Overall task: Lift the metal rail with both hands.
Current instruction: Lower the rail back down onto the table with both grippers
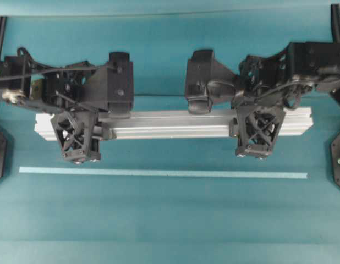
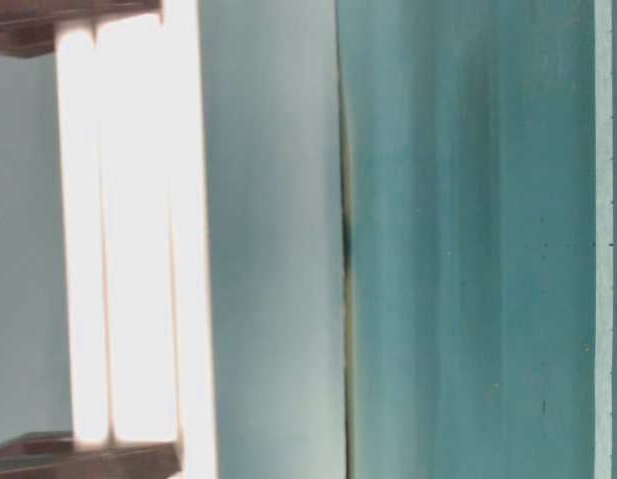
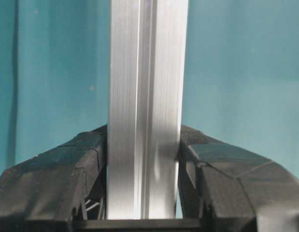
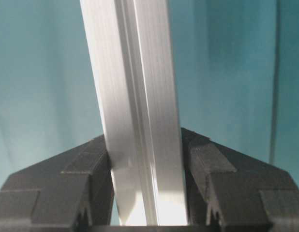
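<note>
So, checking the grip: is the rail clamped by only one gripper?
No, the overhead view shows the left gripper and the right gripper each closed around the rail.

Both arms are matte black with loose black cables. The left gripper (image 1: 80,158) and right gripper (image 1: 252,154) have 2 lattice-patterned triangular fingers each.

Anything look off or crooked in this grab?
Nothing major. The metal rail sits roughly level between the left tool and right tool, each clamped near one end. Only oddity: in the right wrist view the rail leans slightly between the fingers. The tape strip lies straight.
</note>
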Controlling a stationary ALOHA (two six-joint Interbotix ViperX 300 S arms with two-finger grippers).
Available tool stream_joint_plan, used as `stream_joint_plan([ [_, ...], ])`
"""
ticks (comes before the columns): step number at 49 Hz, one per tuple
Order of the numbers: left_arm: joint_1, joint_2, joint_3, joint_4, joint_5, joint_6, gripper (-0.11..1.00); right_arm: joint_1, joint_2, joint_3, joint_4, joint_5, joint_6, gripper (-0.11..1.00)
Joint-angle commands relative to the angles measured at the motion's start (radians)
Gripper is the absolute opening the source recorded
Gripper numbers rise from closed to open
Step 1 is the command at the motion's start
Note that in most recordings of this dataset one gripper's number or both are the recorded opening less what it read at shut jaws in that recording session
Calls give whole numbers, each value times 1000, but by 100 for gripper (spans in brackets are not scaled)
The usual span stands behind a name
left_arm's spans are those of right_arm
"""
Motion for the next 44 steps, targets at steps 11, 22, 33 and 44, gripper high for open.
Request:
stream_joint_plan([
  [11,-2,15,91,0,-121,6,35,0,14,121,5,-158,-6,39],
  [22,-11,77,160,0,-225,5,36,15,63,202,5,-278,-8,39],
  [33,-23,153,170,0,-259,-2,36,23,110,221,5,-348,-9,39],
  [44,-26,225,190,0,-310,-5,36,25,155,236,6,-385,-12,39],
])
